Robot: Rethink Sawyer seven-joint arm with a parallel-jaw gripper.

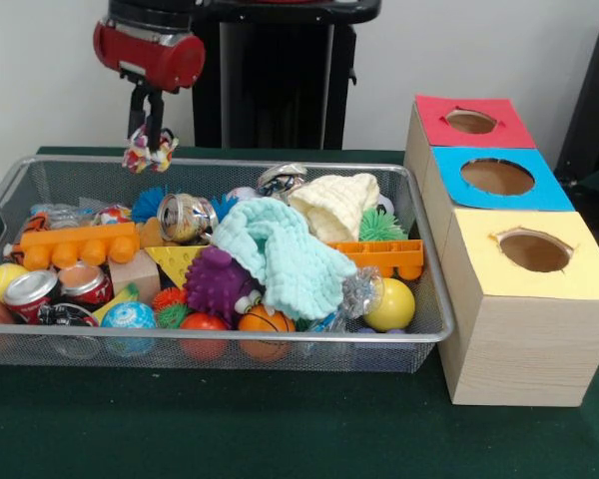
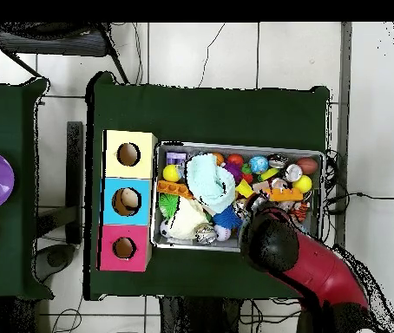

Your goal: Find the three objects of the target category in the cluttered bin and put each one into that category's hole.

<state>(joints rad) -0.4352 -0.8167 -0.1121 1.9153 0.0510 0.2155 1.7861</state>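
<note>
Standing on the dark green table cloth (image 1: 280,429), the large shallow silver wire-mesh basket with rounded metal rim (image 1: 230,337) fills the middle of the table, its right short side just beside a row of three wooden boxes.

Contents, heaped to rim height: pale mint folded cloth (image 1: 280,249) at centre; cream knitted cap (image 1: 334,205) behind it; purple spiky rubber ball (image 1: 218,282); orange studded plastic block (image 1: 75,242) at left; small orange basketball (image 1: 263,321); yellow smooth ball (image 1: 392,304) near the front right corner; dented metal drink can (image 1: 185,217); red-labelled can (image 1: 83,283).

Boxes, each with a round hole in its coloured top: yellow-topped box (image 1: 524,299) nearest, blue-topped box (image 1: 499,180) in the middle, red-topped box (image 1: 469,122) farthest.

The red and black arm's gripper (image 1: 148,145) hangs above the basket's far left corner, its fingers pinching a small multicoloured knotted toy (image 1: 148,152), lifted clear of the heap and level with the far rim.

Open room: bare cloth along the front of the basket and before the boxes; in the overhead view, a wide bare strip beyond the basket.
</note>
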